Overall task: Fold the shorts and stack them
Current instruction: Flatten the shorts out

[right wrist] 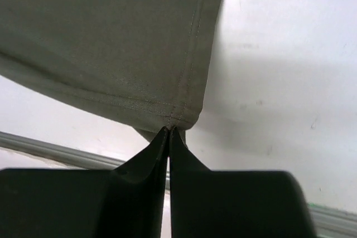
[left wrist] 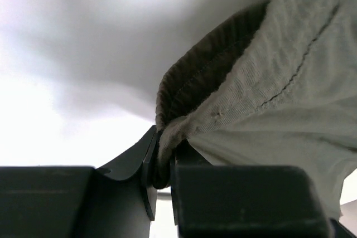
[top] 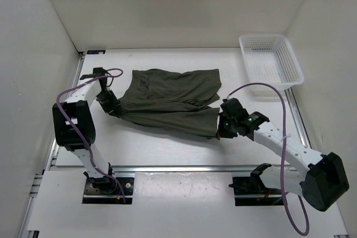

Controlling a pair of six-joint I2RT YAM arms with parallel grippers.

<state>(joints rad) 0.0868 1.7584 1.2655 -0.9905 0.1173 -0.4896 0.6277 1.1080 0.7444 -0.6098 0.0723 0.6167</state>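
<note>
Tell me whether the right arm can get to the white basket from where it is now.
Probably yes: nothing stands between the right arm and the white basket. But its jaws are shut on a corner of the shorts, which would drag along.

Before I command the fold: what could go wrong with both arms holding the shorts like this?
1. The right tool pinches only the corner tip of the shorts; it may slip out.
2. The left tool holds bunched waistband, so the fold could come out crooked.
</note>
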